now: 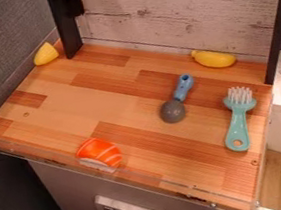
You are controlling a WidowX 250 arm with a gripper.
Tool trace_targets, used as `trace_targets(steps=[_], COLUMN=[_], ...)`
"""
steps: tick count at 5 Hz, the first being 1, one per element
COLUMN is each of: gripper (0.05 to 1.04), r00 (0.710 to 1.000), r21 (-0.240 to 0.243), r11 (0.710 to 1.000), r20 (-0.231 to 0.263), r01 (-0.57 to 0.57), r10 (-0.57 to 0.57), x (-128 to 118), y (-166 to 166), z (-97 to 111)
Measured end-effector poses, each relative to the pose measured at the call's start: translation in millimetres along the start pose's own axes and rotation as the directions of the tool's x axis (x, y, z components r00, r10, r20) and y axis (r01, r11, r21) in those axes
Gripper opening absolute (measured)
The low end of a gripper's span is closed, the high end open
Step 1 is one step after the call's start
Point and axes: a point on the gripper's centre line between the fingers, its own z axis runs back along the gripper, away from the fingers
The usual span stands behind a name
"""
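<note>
**Operator:** What do I have on the tabletop (62, 105), and what's my gripper doing?

**Spotter:** I can't tell whether your gripper is open, closed or holding anything. Towards the middle right you have the blue-handled spoon (183, 87), its grey bowl (173, 111) pointing to the front. Right of it, your teal brush (238, 127) lies with its white bristles (239, 94) towards the back.

**Operator:** And the rest?

**Spotter:** The yellow banana (214, 59) lies by the back wall (156, 18), the yellow wedge (45, 54) at the back left corner. The orange striped piece (99, 153) sits by the clear rail (152, 178) at the front edge.

**Operator:** How will they handle?

**Spotter:** They look like light toys, probably plastic. I'd judge the spoon stiff but smooth; take it across the handle, near the bowl, so it doesn't tip. The brush should be stiff too: pinch the narrow handle below the head and spare the bristles. The banana could roll, so close across its middle. The wedge's slanted sides may slip, so grip it low. The orange piece might give slightly; squeeze gently across its width and mind the rail beside you.
</note>
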Motion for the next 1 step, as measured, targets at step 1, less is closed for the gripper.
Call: trace_targets(steps=[1], gripper=[0.996], r00=[0.998], r21=[-0.037], r11=[0.997], r20=[0.008], r01=[-0.064], r10=[0.064], x=[2.9], y=[-1.7], z=[1.3])
